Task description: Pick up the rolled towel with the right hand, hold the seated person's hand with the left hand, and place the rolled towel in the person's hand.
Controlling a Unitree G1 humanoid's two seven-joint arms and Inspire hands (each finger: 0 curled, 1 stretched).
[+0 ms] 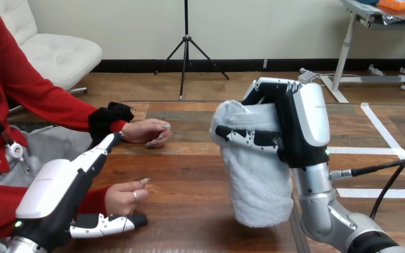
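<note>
My right hand (pixel 301 124) is at the right side of the scene and it is grasping the rolled towel (pixel 258 184). The towel is white and thick, and it stands nearly upright in my grasp. My fingers (pixel 272 89) bend over its top end from the far side, and my thumb lies across its front, pressing a fold into the cloth. The bigger part of the towel hangs below my hand, over the wooden bench (pixel 190 211). Its lower end is close to the bench top, but I cannot tell if it touches the wood.

My left hand (pixel 50 195) is at the near left corner, and it is released. Its fingers (pixel 97 153) are stretched straight toward the far side, and the thumb points to the right, low over the bench. The person's near hand (pixel 124 196) rests in the gap between these fingers and the thumb, loosely curled, with a red sleeve behind it. It is just beside my thumb, but nothing of my hand is curled around it, and I cannot tell if they touch. The person's far hand (pixel 146 132) lies on the bench beyond my fingertips, left of the towel and well apart from it.
</note>
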